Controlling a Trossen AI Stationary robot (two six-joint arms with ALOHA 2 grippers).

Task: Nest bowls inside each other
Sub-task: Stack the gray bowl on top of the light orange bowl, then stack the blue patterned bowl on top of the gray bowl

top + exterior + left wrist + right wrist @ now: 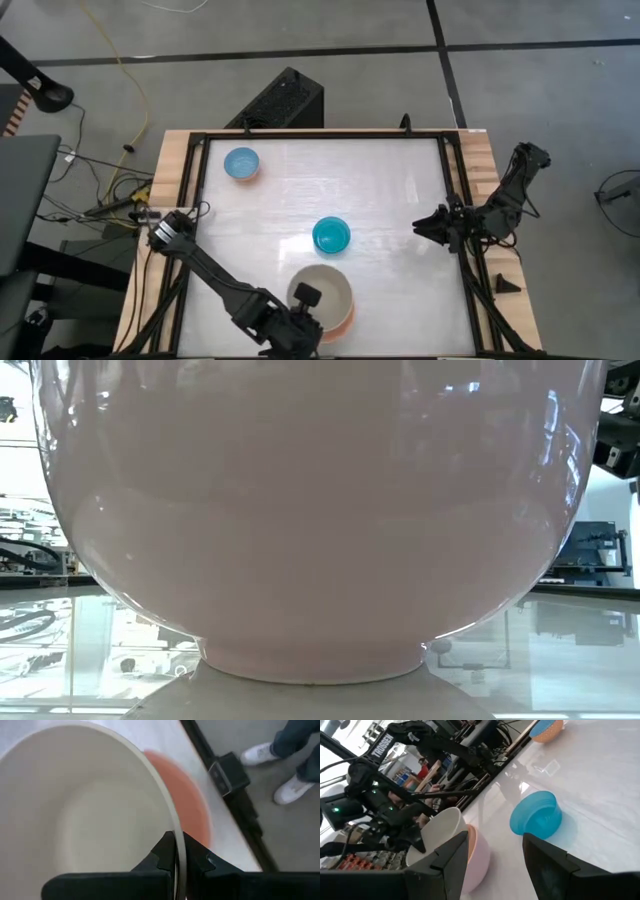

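A cream-white bowl [322,290] is tipped over a salmon-orange bowl [346,319] near the table's front edge. My left gripper [306,297] is shut on the cream bowl's rim. The salmon bowl rests on its foot [315,665] on the table and fills the low view. A teal bowl [331,236] stands upright mid-table and a light blue bowl [241,163] at the far left. By the table's right edge, my right gripper [427,225] stays open and holds nothing. My left gripper pinches the cream-white bowl's rim [172,827], one finger inside the bowl and one outside. The fingers [162,855] slant down from the table's near-left side. The bowl is tilted, its lower part [462,840] down behind the salmon-orange bowl's rim [472,842].
A black frame [455,200] runs around the white table top. A person's feet in white shoes [260,754] are on the floor beside the table. Open table surface lies between the teal bowl and my right gripper.
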